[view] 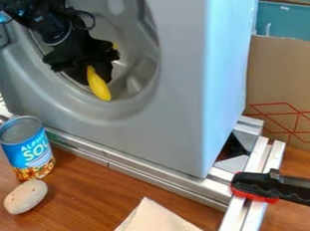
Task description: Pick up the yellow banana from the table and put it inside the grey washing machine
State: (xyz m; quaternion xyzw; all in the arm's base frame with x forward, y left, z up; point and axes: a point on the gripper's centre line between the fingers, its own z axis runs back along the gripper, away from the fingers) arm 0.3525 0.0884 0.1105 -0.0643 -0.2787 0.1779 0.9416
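- A pale cloth (155, 225) is lying nearest on the surface (87, 207); a potato-like item (26, 197) is resting beside the soup can (28, 149).
- Beyond, the end effector (94, 71) is gripping a yellow banana-like item (98, 84), which is hanging at the grey machine's round opening (137, 96).
- The step appears to be holding; moving next calls for a secure grip and rim clearance.

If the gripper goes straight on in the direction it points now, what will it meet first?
The gripper points down, holding a yellow, banana-like object. The held object would probably meet the lower rim of the round grey opening first, though depth is unclear here.
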